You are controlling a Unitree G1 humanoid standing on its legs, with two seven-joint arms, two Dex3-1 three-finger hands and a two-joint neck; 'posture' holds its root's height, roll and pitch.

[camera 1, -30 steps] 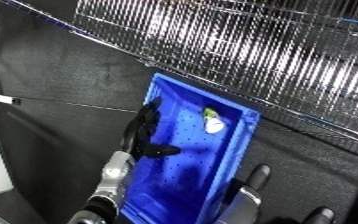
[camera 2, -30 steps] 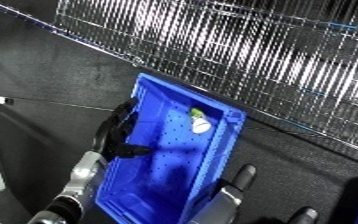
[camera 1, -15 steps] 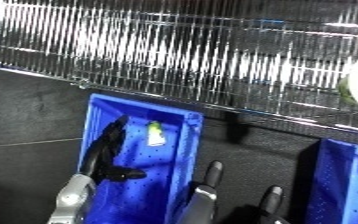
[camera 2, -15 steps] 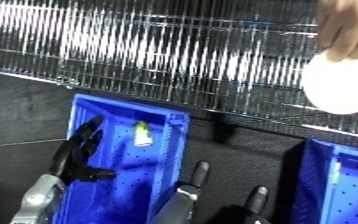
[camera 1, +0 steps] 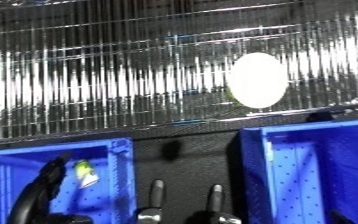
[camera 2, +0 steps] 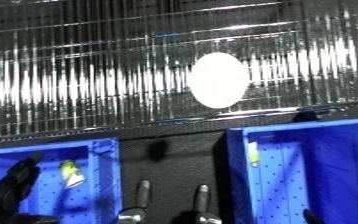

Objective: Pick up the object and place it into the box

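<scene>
Though straight-fingered, left hand (camera 1: 42,192) empty inside blue bin (camera 1: 118,165).

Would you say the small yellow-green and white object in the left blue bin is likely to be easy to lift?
Probably light: the object is small beside the left hand. It may slide on the bin floor, which looks smooth.

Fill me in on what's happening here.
A white oval object shows in front of the shiny ribbed wall, above two blue bins. The left robot hand reaches into the left bin, beside a small yellow-green and white item. The right bin stands apart. Two grey-tipped prongs point up between them.
</scene>
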